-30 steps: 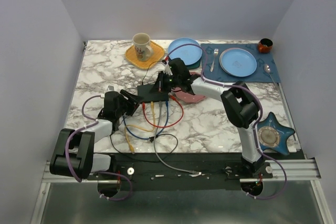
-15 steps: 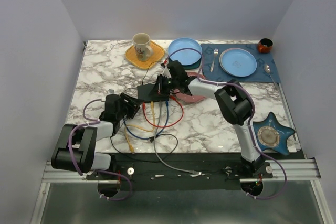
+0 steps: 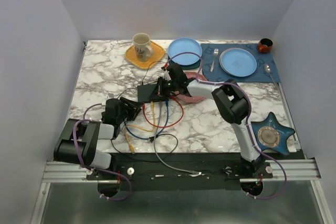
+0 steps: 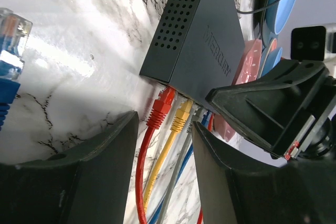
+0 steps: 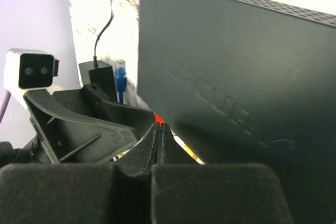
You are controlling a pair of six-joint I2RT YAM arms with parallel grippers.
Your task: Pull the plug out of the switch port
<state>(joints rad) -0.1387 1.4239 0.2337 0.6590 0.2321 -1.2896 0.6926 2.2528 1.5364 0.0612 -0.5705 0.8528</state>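
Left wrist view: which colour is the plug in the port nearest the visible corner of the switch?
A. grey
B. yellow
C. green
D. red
D: the red plug sits in the port closest to the corner of the switch, with the yellow plug in the next port along.

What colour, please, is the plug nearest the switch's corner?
The plug is red, clearest in the left wrist view.
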